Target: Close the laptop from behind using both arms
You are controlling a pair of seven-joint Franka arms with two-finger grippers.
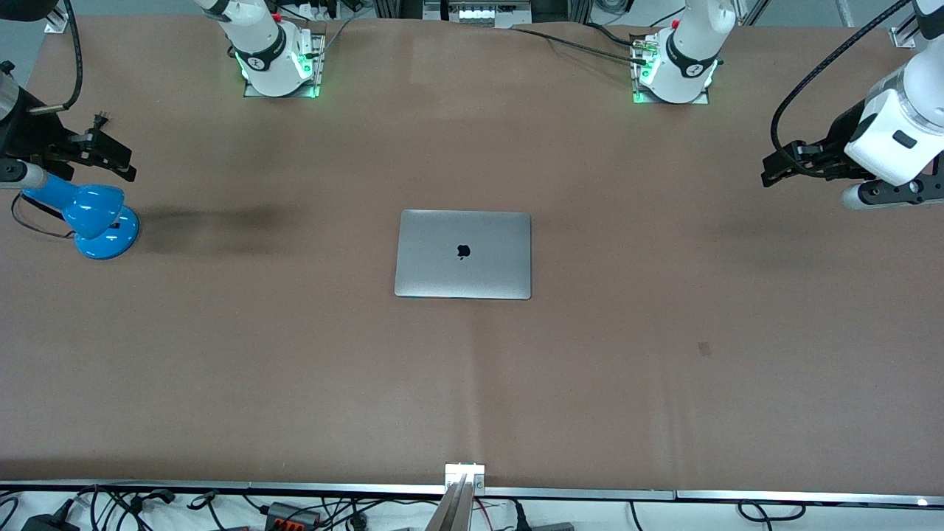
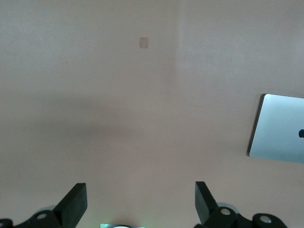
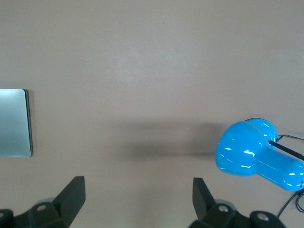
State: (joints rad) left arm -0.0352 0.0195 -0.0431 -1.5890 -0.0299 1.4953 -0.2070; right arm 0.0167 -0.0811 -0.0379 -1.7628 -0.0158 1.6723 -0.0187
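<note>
1. The bench (image 1: 664, 383) is covered with a plain brown sheet. The bases of both arms stand along its edge farthest from the front camera.
2. The left arm (image 1: 903, 125) is raised over its own end of the bench, well apart from the laptop. The left gripper (image 1: 774, 169) hangs in the air there, touching nothing. In the left wrist view its fingers (image 2: 73, 204) stand wide apart with only bare bench between them, so the left gripper (image 2: 137, 204) is open and empty.
3. The right arm (image 1: 15, 125) is raised over its own end of the bench. The right gripper (image 1: 118, 158) hangs high above the bench, touching nothing. In the right wrist view its fingers (image 3: 71, 197) are also spread wide with bare bench between them, so the right gripper (image 3: 137, 197) is open and empty.
4. The laptop (image 1: 463, 254) lies flat near the middle of the bench, between the two grippers and well apart from both. Its silver lid is fully down, and the dark logo (image 1: 463, 251) faces upward. One edge of the laptop shows in each wrist view (image 2: 280, 135) (image 3: 14, 123).
5. A blue desk lamp (image 1: 96, 221) stands at the right arm's end of the bench. Its shade (image 3: 244, 149) is tilted, and a thin black cord (image 1: 29, 221) loops beside it.
6. A small dark mark (image 1: 704, 348) sits on the bench cover, nearer to the front camera than the laptop, toward the left arm's end.
</note>
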